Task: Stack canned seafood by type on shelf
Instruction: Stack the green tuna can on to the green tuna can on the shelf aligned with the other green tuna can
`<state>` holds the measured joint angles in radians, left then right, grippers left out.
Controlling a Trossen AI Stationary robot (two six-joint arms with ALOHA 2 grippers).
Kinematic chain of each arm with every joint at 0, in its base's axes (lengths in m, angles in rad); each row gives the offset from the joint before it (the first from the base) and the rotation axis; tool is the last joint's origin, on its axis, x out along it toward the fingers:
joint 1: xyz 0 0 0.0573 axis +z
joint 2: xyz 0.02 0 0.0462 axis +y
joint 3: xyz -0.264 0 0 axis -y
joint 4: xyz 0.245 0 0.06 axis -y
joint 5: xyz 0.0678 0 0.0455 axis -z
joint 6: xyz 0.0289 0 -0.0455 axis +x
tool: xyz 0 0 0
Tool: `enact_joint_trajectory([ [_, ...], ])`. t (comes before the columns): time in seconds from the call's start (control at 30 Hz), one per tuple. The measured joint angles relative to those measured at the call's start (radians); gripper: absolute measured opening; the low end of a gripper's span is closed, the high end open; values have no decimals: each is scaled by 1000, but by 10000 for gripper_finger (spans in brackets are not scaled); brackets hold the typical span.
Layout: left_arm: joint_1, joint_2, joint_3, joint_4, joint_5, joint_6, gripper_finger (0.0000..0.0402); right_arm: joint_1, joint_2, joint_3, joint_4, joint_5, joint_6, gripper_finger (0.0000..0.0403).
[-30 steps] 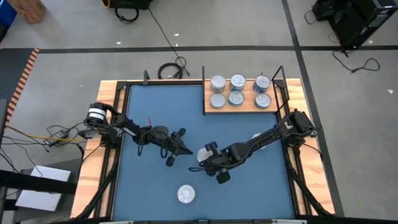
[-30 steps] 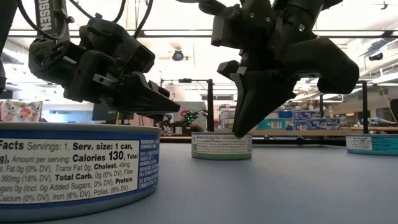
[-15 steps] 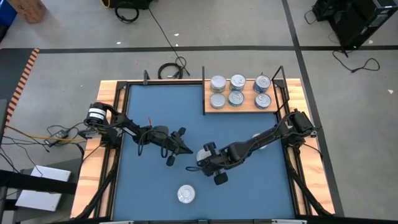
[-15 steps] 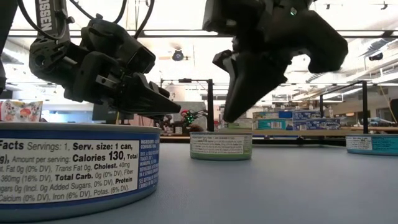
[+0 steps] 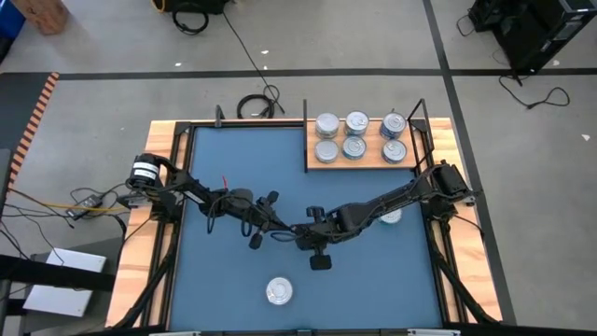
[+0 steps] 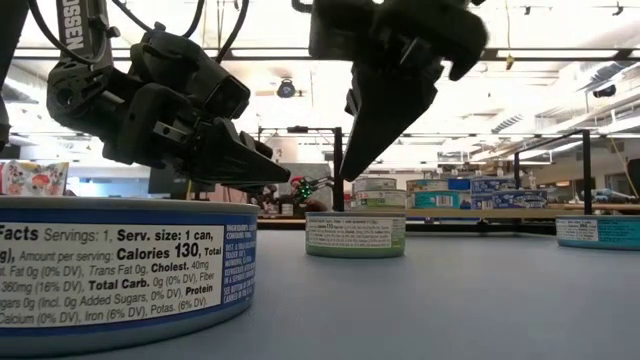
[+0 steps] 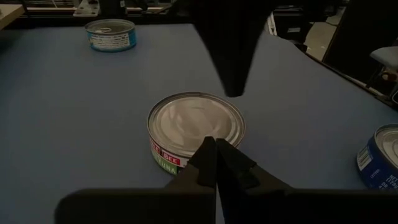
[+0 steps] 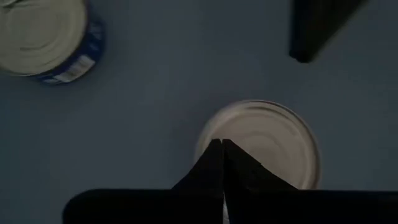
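High view: both my hands meet mid-bench over one green-labelled tin (image 7: 196, 127), left hand (image 5: 276, 227) and right hand (image 5: 300, 232) each clenched, grasping nothing. Tips nearly touching, they could collide or knock the tin aside. Six tins (image 5: 357, 135) already sit on the shelf (image 5: 364, 165) at the far right corner; a blue-labelled tin (image 5: 278, 291) lies near the front edge, another (image 5: 391, 216) beneath my right arm.

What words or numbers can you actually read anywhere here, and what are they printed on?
"Facts Servings: 1, Serv. size: 1 can", "Calories 130": side label of the nearest tin.
"BEE": partial word on the green-labelled tin.
Letters on the left arm: cut off, "OSSEN" readable.
Labels on the other tins: too small to read.
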<state>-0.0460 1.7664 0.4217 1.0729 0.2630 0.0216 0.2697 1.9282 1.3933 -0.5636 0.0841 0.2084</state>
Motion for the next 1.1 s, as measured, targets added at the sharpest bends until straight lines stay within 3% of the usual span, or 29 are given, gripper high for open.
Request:
enact_joint_trajectory([
  [0.17,0,0,0,-1,0,0,6,-11,0,0,-32,6,-32,21],
  [0.6,0,0,0,-2,0,0,6,45,0,-23,-42,57,-249,120],
  [0.87,0,0,0,-2,0,0,6,88,0,-116,15,232,-414,123],
  [1.1,-3,0,0,-2,0,-5,6,90,0,-131,80,236,-447,123],
])
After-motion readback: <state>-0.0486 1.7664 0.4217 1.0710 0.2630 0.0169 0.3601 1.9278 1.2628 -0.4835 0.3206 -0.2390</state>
